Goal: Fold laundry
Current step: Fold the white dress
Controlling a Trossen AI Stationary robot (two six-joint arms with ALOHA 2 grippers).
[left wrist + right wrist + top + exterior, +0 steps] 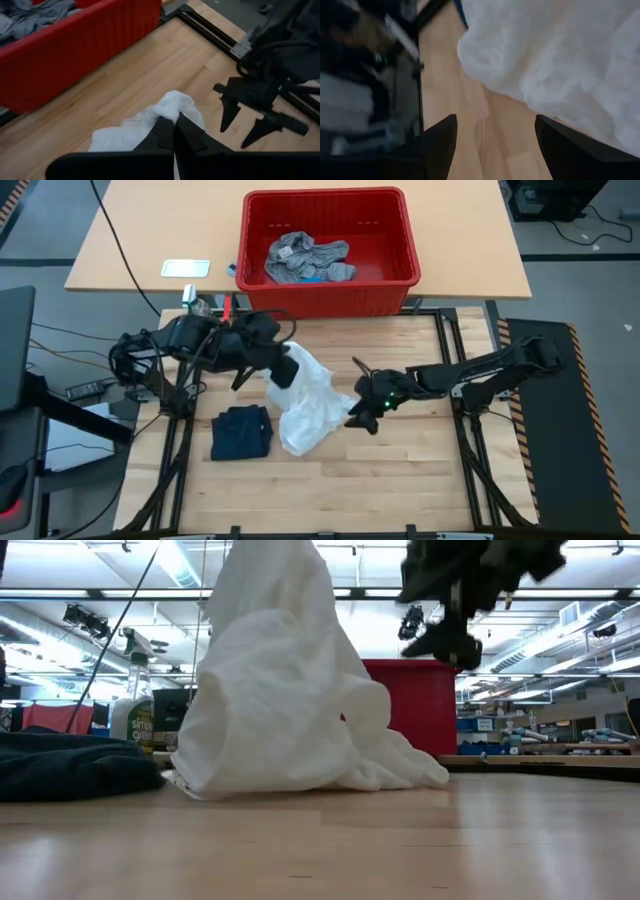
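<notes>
Left gripper point(173, 131) is pinching the white garment point(310, 405) mid-table, lifting it. Right gripper point(362, 417), fingers spread, is hovering at its 3 o'clock. Navy garment point(241, 431) is lying at 8 o'clock. Red basket point(330, 298) at 12 is holding grey clothes point(308, 259), partly hidden.

A red plastic basket point(395, 275) stands on the far tan table point(470, 230) — its near wall close to the wooden worktop point(400, 470). Left of the basket lies a white phone point(186, 268) — flat. In the low view a spray bottle point(133, 705) stands far left.
</notes>
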